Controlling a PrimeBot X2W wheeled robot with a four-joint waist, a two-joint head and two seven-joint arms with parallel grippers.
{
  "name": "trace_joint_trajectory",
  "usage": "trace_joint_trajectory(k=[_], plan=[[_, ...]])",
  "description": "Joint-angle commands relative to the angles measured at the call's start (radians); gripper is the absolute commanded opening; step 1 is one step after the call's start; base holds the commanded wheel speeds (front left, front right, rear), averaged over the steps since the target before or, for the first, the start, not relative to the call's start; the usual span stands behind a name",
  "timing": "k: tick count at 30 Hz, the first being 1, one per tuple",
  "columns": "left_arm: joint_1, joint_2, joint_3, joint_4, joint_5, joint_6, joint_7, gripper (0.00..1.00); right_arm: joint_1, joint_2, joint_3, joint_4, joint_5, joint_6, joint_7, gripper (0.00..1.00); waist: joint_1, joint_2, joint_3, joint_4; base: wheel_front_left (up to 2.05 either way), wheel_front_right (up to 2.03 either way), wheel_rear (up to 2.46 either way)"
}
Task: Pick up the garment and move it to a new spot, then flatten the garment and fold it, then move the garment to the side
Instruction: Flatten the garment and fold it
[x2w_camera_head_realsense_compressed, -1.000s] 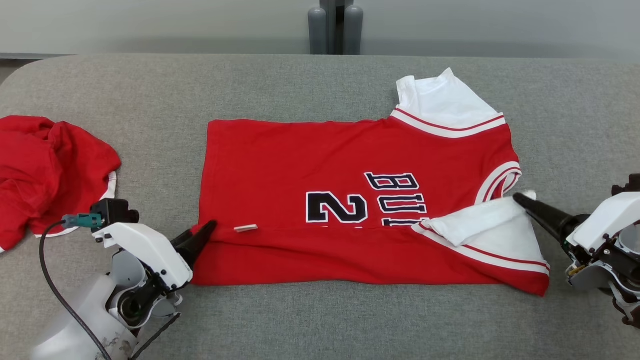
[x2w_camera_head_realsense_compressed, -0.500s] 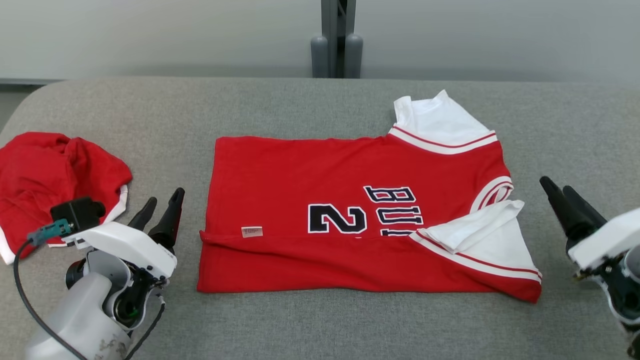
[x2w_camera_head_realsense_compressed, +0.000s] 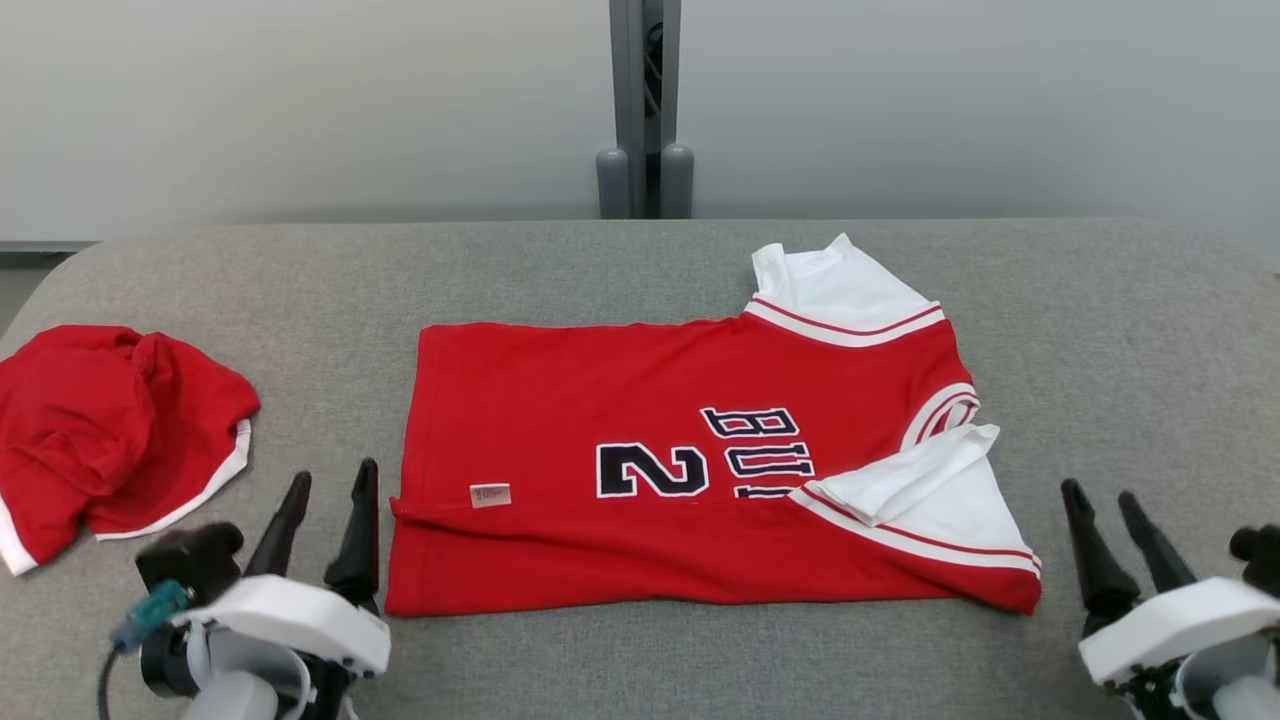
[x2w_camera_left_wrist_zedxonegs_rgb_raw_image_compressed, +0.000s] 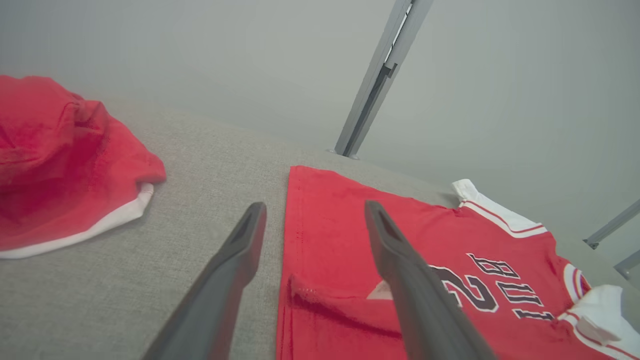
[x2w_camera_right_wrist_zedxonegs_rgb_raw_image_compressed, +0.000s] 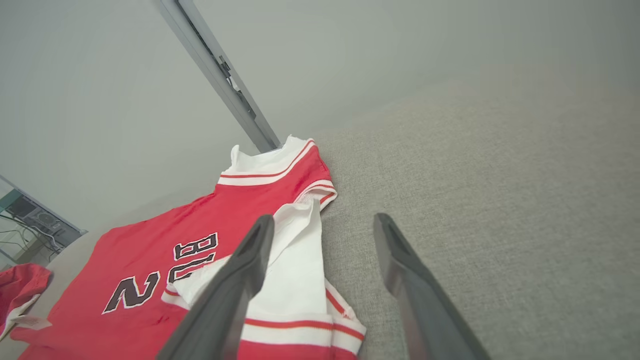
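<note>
Left gripper (x2w_camera_head_realsense_compressed: 334, 473), right gripper (x2w_camera_head_realsense_compressed: 1098, 492): jaws apart, empty, clear of jersey (x2w_camera_head_realsense_compressed: 600, 400) between them, apparently so lengthwise fold lies undisturbed.

Left gripper (x2w_camera_head_realsense_compressed: 334, 472), earlier pinching the folded near hem of the jersey (x2w_camera_head_realsense_compressed: 600, 380), now stands off the jersey beside its near left corner, fingers apart. Right gripper (x2w_camera_head_realsense_compressed: 1098, 491), earlier at the tip of the white sleeve (x2w_camera_head_realsense_compressed: 930, 475), now stands open beyond the jersey's near right corner. The head camera has tilted upward.
</note>
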Motion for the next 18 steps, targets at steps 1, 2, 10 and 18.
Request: trace_joint_trajectory(k=[1, 2, 10, 18], plan=[[0.01, -0.002, 0.022, -0.014, 0.033, -0.002, -0.003, 1.0, 0.022, 0.013, -0.009, 0.001, -0.013, 0.001, -0.004, 1.0, 0.0001, 0.0, -0.004, -0.004, 0.0, 0.0, 0.0], [0.036, -0.018, 0.044, -0.022, 0.072, 0.001, -0.003, 1.0, 0.032, 0.028, -0.022, 0.002, -0.027, 0.001, -0.003, 1.0, 0.0001, 0.0, -0.007, -0.006, 0.0, 0.0, 0.0], [0.137, -0.121, 0.133, 0.017, 0.271, -0.022, -0.003, 1.0, 0.066, 0.097, -0.054, 0.065, -0.075, 0.001, -0.004, 1.0, 0.0001, 0.0, -0.024, -0.014, 0.0, 0.0, 0.0], [0.095, -0.157, 0.159, 0.195, 0.308, -0.024, -0.003, 1.0, 0.041, 0.113, -0.027, 0.135, -0.043, 0.001, -0.004, 1.0, 0.0001, 0.0, -0.026, -0.018, 0.0, 0.0, 0.0]])
